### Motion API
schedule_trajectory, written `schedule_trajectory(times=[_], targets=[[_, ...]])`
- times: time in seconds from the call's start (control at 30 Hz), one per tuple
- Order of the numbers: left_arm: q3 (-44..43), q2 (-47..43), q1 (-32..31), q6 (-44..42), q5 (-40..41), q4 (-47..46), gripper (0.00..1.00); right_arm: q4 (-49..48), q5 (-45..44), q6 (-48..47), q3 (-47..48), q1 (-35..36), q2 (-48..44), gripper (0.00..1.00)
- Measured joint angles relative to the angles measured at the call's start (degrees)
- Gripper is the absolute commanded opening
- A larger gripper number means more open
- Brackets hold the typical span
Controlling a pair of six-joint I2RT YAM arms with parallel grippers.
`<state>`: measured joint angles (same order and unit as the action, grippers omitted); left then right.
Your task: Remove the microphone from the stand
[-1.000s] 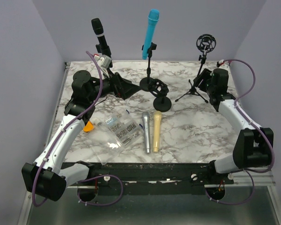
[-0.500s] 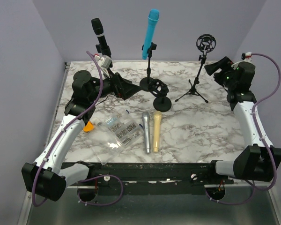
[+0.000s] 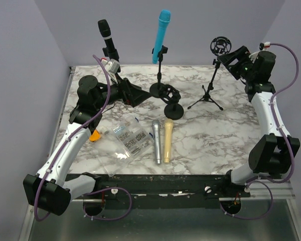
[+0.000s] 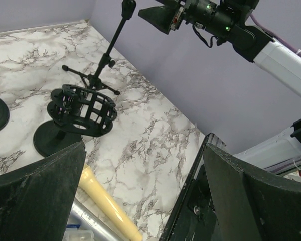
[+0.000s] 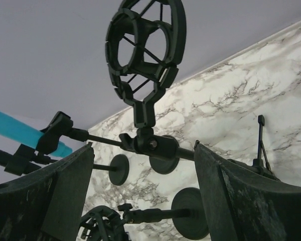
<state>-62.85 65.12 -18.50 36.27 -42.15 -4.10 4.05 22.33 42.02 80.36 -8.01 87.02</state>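
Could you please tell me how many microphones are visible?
4: black microphone mounted at back left, blue microphone mounted at back centre, silver microphone and gold microphone lying side by side. None seems hidden.

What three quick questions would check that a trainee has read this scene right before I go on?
1. True or false: the blue microphone is clipped in a stand.
2. How many microphones lie flat on the table? A one, B two, C three.
3. Fill in: the right gripper, beside the empty shock mount, is ___.

Key: 1 true. 2 B, the silver microphone and the gold microphone. 3 open.
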Motion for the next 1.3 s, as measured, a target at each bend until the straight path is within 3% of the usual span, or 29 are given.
schedule_trajectory(times=[0.43,1.03,1.3], targets=[[0.00,0.00,0.00,-0.02,0.00,0.07,0.99,0.20,0.07,-0.09,-0.26,-0.48,3.76,0.78],[0.00,0.00,0.00,-0.02,0.00,0.07,0.99,-1.84,0.35,-0.24,-9.81,-0.70,3.72,0.77],[0.00,0.00,0.00,0.00,0.00,0.02,0.99,0.70,-0.68,-5.75,-9.81,0.07,3.10,0.78]])
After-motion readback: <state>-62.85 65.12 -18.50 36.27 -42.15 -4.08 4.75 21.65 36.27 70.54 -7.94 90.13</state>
